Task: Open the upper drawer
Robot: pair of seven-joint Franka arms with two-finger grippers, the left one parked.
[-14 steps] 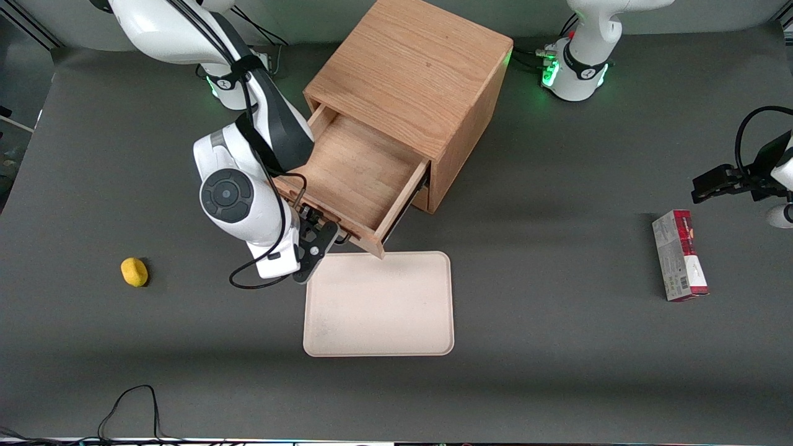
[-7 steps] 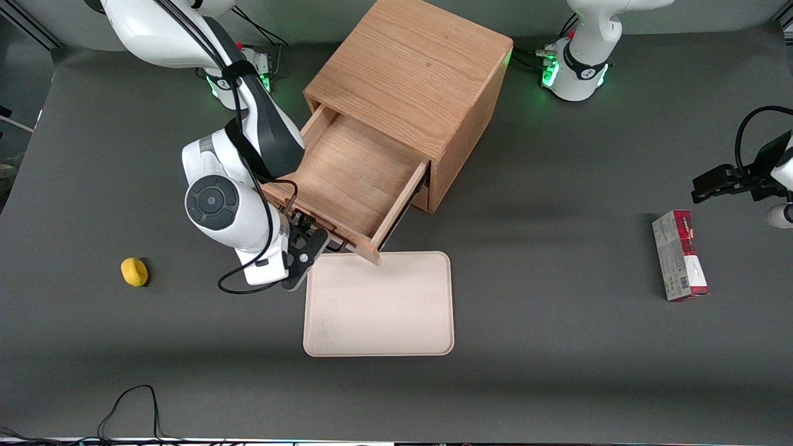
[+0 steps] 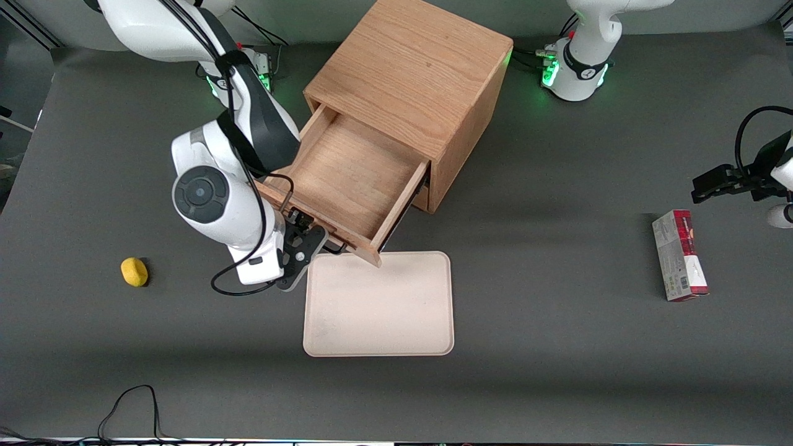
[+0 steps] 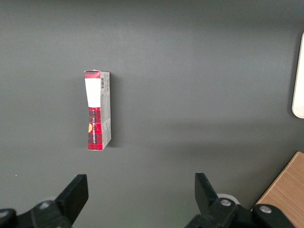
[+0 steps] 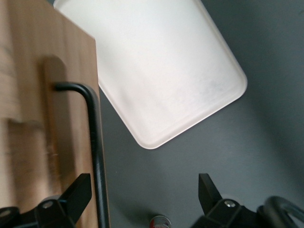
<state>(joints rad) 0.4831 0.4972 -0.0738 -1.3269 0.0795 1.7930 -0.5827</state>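
1. Upper drawer (image 3: 347, 179): pulled well out of the cabinet (image 3: 409, 68), bare wooden floor open to view, front panel right at the gripper (image 3: 313, 234). Opening judged essentially done.
2. Yellow lump (image 3: 134, 272): well apart from the gripper, toward the working arm's end of the table (image 3: 557, 371); no part in this task.
3. Gripper: high at the drawer front, fingers (image 5: 78, 192) spread wide apart, clamped on nothing.
4. Black handle (image 5: 95, 142): between the spread fingers in the right wrist view, close beside one of them; contact too fine to call.
5. Cream tray (image 3: 378, 303): just beside the gripper, nearer the front camera, its edge close under the drawer's front corner.
6. Red box (image 3: 679, 255): well apart from the gripper, toward the parked arm's end.
7. Left to do, as a guess: perhaps a little more pull if full travel is wanted, otherwise only backing the gripper clear of the handle without nudging the tray.
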